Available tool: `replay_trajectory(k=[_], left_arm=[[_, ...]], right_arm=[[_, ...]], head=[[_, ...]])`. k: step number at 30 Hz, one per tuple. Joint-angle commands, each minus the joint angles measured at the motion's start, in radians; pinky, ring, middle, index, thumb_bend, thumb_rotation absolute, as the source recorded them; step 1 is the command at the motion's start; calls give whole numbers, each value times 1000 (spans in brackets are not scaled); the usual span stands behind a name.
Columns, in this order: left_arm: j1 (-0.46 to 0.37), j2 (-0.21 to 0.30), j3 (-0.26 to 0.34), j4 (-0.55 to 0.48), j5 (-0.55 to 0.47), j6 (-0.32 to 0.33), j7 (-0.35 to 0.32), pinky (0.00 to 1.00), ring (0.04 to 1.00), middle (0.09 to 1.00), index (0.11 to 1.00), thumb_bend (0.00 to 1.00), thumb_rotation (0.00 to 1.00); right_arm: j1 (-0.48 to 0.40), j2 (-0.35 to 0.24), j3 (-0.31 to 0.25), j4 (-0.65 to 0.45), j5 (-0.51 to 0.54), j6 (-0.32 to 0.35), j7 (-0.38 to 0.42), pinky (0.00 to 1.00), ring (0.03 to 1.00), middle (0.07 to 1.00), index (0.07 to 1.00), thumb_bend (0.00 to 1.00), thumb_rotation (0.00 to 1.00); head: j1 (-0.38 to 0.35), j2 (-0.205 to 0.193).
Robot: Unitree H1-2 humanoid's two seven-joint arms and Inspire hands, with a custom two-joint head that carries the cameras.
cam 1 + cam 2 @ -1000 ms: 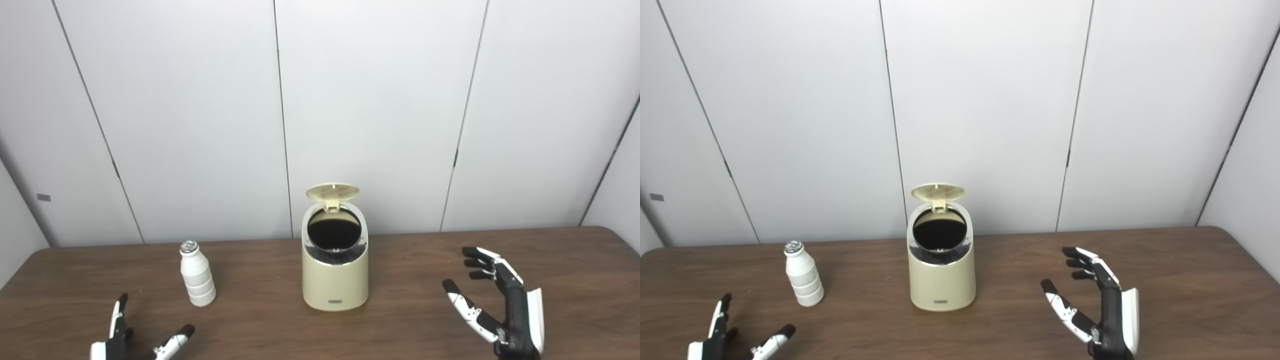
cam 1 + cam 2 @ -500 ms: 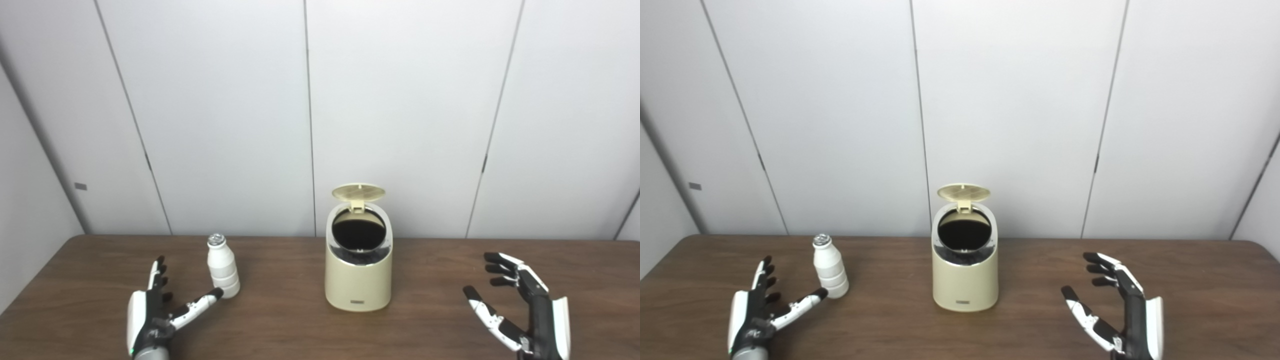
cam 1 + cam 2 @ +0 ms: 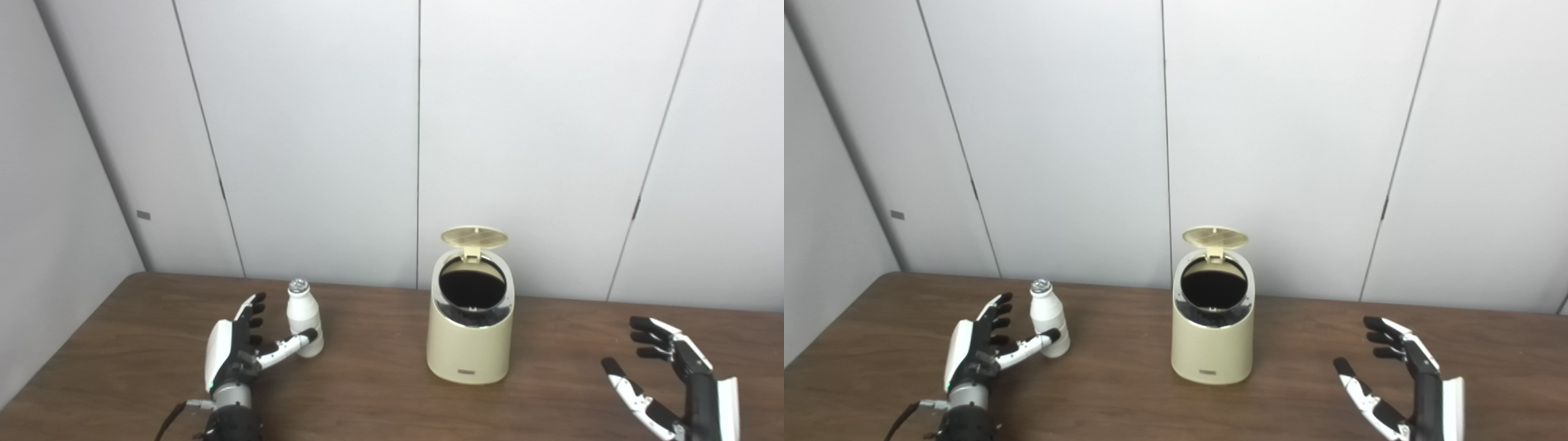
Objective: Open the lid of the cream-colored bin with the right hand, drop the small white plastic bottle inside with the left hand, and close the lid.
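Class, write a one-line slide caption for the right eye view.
Open left hand reaches the white bottle beside the open-lidded bin.

The left hand [image 3: 236, 349] is spread wide just left of the bottle [image 3: 304, 316], thumb reaching past its bottom. The right hand [image 3: 680, 386] waits far right of it, fingers apart, holding nothing.

Left hand [image 3: 236, 355]: white shell over the back, black frame beneath, black fingers [image 3: 254, 309] with white segments; the thumb is white with a black tip. A small green light shows at the base of the shell. Below it sit a silver wrist collar and a black forearm, with a thin dark cable looping off at the wrist. Right hand [image 3: 680, 386]: same build, black palm and frame, white edge panel, white thumb segments with a black tip.
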Motion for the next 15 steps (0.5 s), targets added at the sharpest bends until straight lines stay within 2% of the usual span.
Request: replay_trajectory(k=[1,8,12,15], left_arm=[[-12,-31,-20,-1,-33,9,-39,687,793,828,861,1000,291],[-6,-42,-36,-32,-47,-17,-44,667,765,796,837,1000,287],[2,-42,-55,-63,-41,-14,-49,689,766,787,830,1000,300],[1,-42,-65,-66,-35,-22,-48,681,756,774,812,1000,296]], right_arm=[[21,-47,-25,67,-7,-29,4,578,662,691,664,314,118],[18,-47,-36,53,0,-20,8,555,641,676,648,312,105],[19,-42,-38,33,-14,-1,9,539,631,665,635,306,169],[19,-42,-37,25,-18,5,12,541,631,664,637,305,171]], head=[[15,-1],[45,-2],[47,-3],[46,-6]])
